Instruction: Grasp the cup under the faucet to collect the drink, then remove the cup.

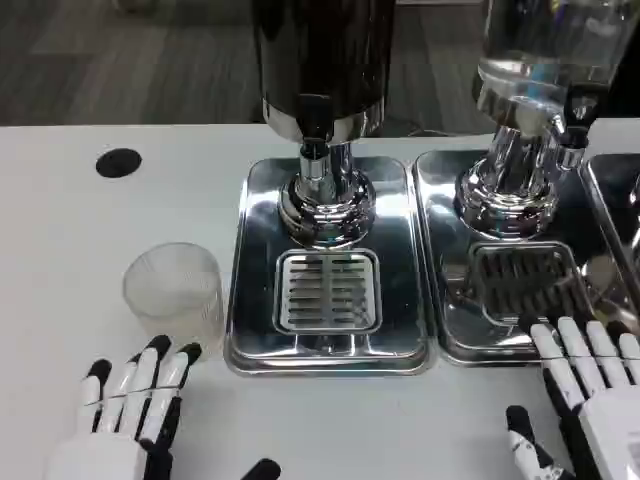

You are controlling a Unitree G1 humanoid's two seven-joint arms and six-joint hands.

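The cup (172, 285), clear and ribbed, stands upright on the white table (60, 220), just left of the middle tray (250, 300) and not under the faucet (314, 150). That faucet hangs from the dark dispenser (320, 50) above the tray's slotted grate (328, 290). The left hand (130, 400) hovers over the table just in front of the cup, fingers spread and pointing toward it, holding nothing (its fingertips sit near the cup's base, though I cannot tell if they touch). The right hand (590, 400) rests at the lower right, fingers apart and empty, their tips over the front edge of the right tray (440, 250), below the clear dispenser (545, 50). A black spot (118, 163) marks the table at upper left.
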